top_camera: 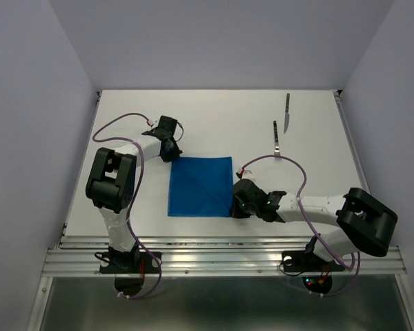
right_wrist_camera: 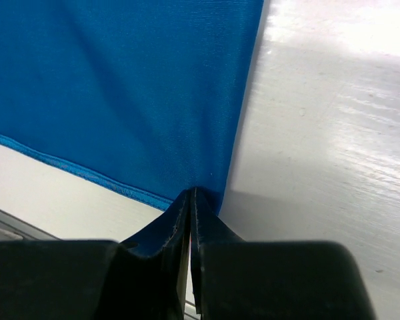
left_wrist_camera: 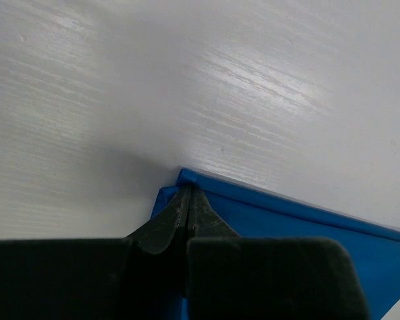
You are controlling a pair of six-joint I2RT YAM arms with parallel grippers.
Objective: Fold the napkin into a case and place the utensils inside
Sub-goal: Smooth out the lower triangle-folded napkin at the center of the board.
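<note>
We see the left claw point(top_camera: 172, 156) clenched on the far-left corner, and the right claw point(top_camera: 234, 209) on the near-right corner, of the napkin point(top_camera: 200, 186), a plain blue square flat on the table point(top_camera: 221, 117); we judge either thin pinch could slip, or uneven pulling skew the fold.

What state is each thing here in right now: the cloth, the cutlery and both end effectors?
napkin: spread flat as a square, not yet folded.
fork: lying flat to the right of the napkin, clear of it.
knife: lying flat beyond the fork, not touching it.
left end effector: shut on the napkin's far left corner.
right end effector: shut on the napkin's near right corner.
</note>
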